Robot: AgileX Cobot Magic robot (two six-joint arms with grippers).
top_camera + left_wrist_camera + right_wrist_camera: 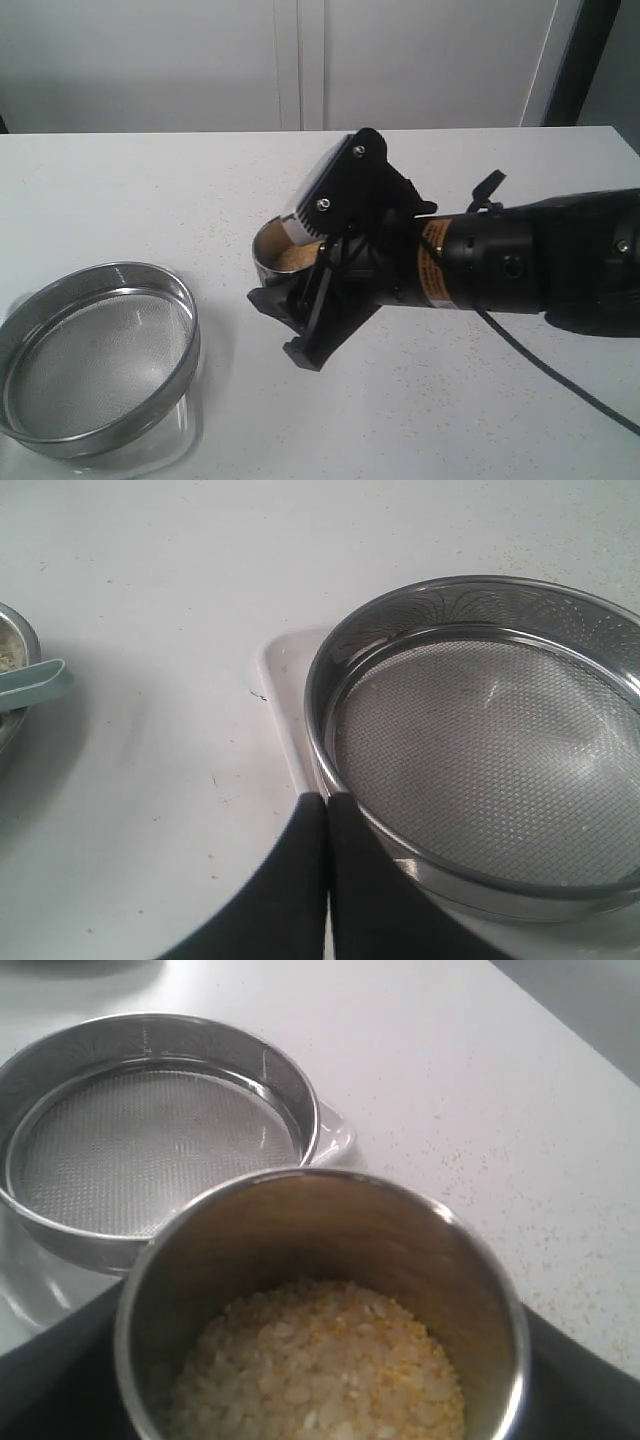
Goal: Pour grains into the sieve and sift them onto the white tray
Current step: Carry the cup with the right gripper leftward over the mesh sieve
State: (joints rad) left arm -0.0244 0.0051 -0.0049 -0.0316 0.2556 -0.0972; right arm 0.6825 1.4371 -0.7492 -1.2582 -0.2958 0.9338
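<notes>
The right fingers (345,175) clamped a small round steel cup (272,255) of yellowish-tan grains (320,1370), not yet tipped toward the wide steel-rimmed mesh sieve (95,355) at its eight o'clock, apparently for pouring. The sieve sat on the flat white tray (280,670), with the left fingers (300,880) pressed together close by. Stray specks dotted the white surface (150,200) below pale wall panels.

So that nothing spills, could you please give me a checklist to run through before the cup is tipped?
1. Right gripper grips the steel cup: ok.
2. Grains are in the cup: ok.
3. Sieve sits on the white tray: ok.
4. Sieve mesh is bare and ready: ok.
5. Cup is above the sieve: not ok; the exterior view shows it off to the side.
6. Left gripper, shut, is clear of the sieve rim: cannot tell; it is close beside it.
</notes>
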